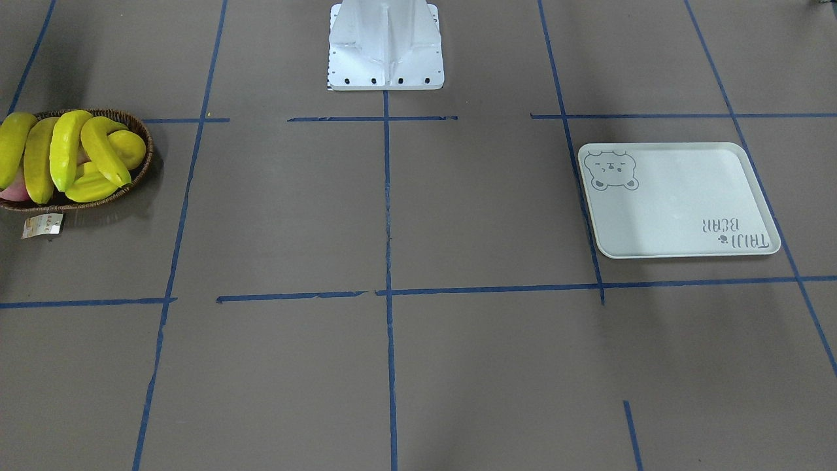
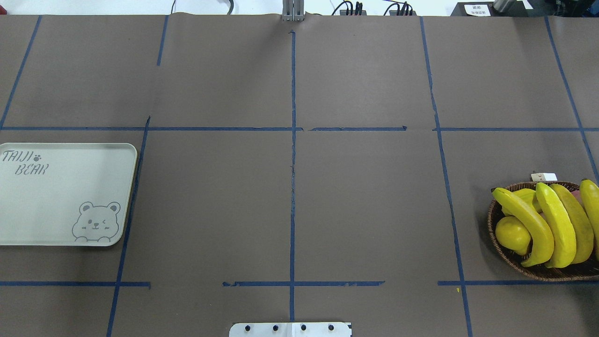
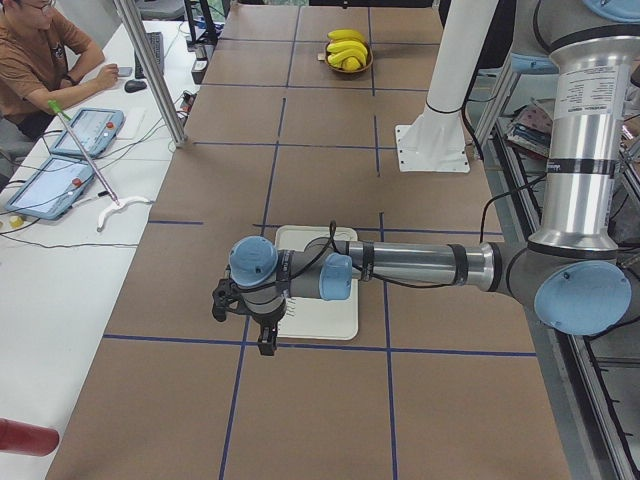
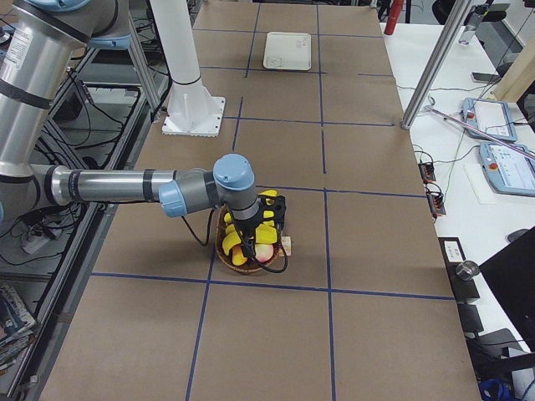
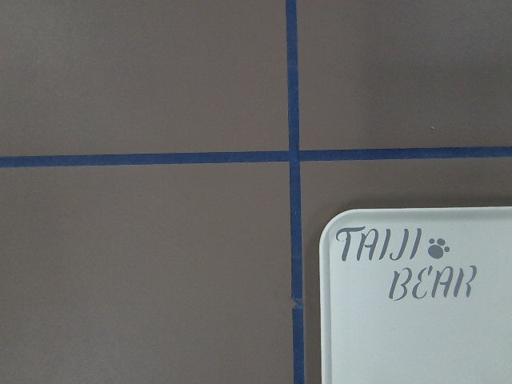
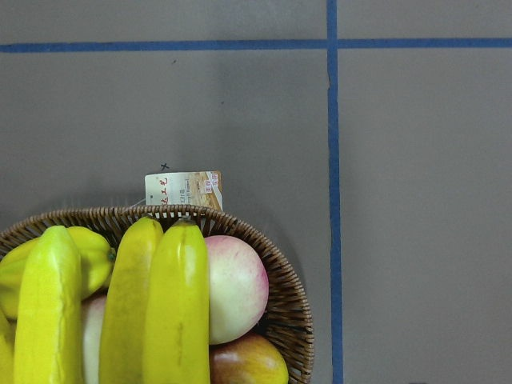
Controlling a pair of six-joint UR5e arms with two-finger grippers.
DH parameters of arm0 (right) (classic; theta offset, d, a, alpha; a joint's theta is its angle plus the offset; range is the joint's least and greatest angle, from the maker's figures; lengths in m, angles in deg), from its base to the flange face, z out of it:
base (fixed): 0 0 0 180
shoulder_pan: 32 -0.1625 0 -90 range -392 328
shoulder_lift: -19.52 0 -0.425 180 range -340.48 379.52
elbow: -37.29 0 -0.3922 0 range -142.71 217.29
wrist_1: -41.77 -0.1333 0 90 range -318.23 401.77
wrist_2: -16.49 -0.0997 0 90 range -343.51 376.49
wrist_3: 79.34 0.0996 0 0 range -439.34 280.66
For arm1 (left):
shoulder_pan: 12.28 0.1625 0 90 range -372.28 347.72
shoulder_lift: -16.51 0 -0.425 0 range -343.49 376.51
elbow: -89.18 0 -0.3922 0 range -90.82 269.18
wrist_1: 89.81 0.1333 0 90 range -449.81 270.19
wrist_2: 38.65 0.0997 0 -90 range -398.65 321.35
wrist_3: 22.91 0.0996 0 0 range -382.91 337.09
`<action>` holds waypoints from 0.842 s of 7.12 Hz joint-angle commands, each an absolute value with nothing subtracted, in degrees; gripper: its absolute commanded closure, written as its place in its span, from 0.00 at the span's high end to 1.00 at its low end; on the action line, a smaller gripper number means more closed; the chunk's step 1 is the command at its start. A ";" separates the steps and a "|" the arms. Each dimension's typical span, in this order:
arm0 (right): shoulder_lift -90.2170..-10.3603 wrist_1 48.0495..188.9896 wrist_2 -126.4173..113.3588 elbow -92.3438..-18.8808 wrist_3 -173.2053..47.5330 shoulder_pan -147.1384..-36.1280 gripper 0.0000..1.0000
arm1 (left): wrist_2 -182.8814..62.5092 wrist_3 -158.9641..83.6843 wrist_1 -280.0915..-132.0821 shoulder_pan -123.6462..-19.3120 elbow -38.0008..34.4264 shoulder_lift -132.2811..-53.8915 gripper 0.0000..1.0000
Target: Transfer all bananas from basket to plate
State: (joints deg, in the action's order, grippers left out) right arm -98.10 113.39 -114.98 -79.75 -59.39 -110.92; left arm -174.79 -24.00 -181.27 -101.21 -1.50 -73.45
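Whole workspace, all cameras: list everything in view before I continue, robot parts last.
bananas: four, yellow, in the basket
basket: one, dark-brown wicker, table's robot-right end
plate: one, white-grey, robot-left end, nothing on it
lemon: one, yellow, in basket
starfruit: one, yellow, in basket
peaches: two, pink-cream, in basket
apple: one, red-yellow, in basket
paper tag: one, white, at basket's rim
person: one, brown shirt, side desk
left gripper: one, black, over plate's edge; state unclear
right gripper: one, black, above basket; state unclear
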 commanded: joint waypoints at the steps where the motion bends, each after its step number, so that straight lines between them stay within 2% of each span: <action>1: -99.31 111.82 -114.47 -79.95 -57.55 -103.41 0.96 | -174.80 -23.96 -181.30 -101.14 -1.52 -73.40 1.00; 4: -99.22 111.91 -112.27 -78.73 -57.19 -96.88 0.95 | -174.80 -23.79 -181.30 -101.14 -1.17 -73.49 1.00; 6: -98.69 111.91 -111.48 -78.37 -57.19 -93.89 0.87 | -174.80 -23.79 -181.30 -101.14 -0.91 -73.49 1.00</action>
State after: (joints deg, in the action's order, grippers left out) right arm -98.90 111.91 -112.04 -78.56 -57.20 -95.78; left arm -174.80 -23.80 -181.34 -101.14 -1.06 -73.48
